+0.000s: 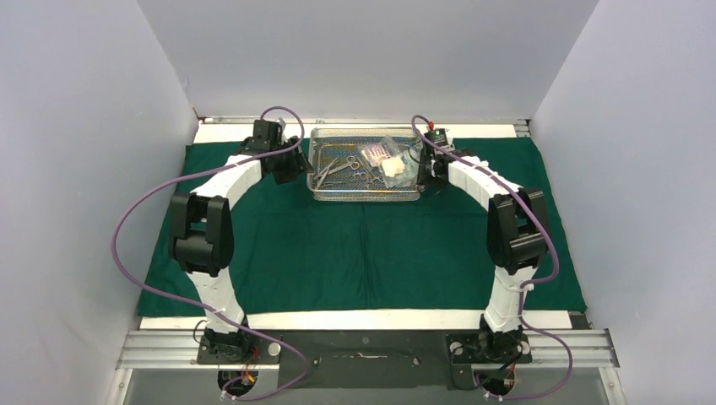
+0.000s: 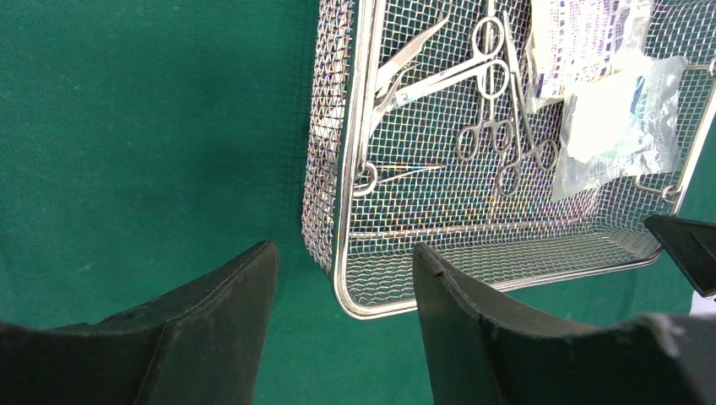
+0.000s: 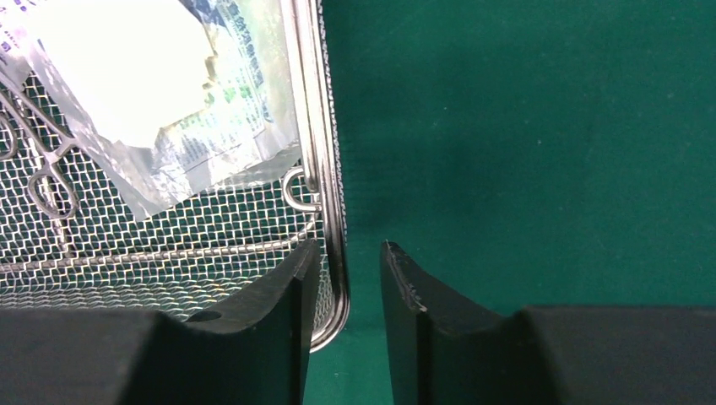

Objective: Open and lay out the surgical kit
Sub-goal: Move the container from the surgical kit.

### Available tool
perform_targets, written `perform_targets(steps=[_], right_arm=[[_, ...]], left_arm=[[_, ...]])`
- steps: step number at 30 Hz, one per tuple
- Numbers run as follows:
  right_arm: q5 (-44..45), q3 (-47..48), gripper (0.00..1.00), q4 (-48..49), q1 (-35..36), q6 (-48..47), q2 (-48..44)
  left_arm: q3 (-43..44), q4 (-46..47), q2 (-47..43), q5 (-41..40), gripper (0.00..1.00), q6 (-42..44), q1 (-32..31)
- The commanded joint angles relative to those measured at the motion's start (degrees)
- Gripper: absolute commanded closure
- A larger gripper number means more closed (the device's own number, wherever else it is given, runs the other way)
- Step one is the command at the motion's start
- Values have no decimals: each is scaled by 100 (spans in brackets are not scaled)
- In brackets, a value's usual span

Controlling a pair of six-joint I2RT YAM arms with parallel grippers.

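Observation:
The dark green cloth (image 1: 363, 253) lies spread flat over the table. On its far middle stands the silver wire-mesh tray (image 1: 366, 197), holding ring-handled forceps (image 2: 485, 126), tweezers (image 2: 409, 59) and clear gauze packets (image 2: 621, 126). My left gripper (image 2: 344, 247) is open and straddles the tray's left end wall (image 2: 355, 169) near its corner, with room on both sides. My right gripper (image 3: 349, 245) straddles the right end wall (image 3: 325, 126). Its inner finger (image 3: 287, 295) is inside the tray close to the mesh, and its outer finger (image 3: 422, 312) stands off the rim with a gap.
White table edge (image 1: 355, 321) shows in front of the cloth, with the arm bases on a metal rail below it. Plain walls close in the back and both sides. A small wire loop handle (image 3: 295, 190) hangs inside the tray's right wall.

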Motion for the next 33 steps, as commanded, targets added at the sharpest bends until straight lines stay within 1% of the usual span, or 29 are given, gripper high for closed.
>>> perform_targets(steps=[1,2,4,7,12,15,18,21,22,33], right_arm=[[343,294,72,-156,21,25,113],[361,306,72,-178,28,30,124],[381,304,74,-183,47,33,133],[384,302,76,-189,71,40,165],[387,285,77,-186,78,43,248],[421,291,83,-164,78,51,279],[519,296,94,-131,81,48,258],[589,311,95,-75,98,39,196],[623,316,95,-57,108,27,169],[1291,518,95,59,204,34,-383]], left_arm=[[13,-87,6,-190,45,162,-84],[5,-104,26,-236,46,179,-122],[-13,-109,76,-290,51,210,-181],[15,-127,185,-402,56,264,-284],[88,-183,404,-691,59,323,-414],[130,-218,462,-777,66,331,-445],[151,-208,449,-795,78,301,-445],[188,-188,391,-788,96,279,-446],[214,-195,373,-781,100,267,-453],[584,-171,-174,-687,100,205,-659]])
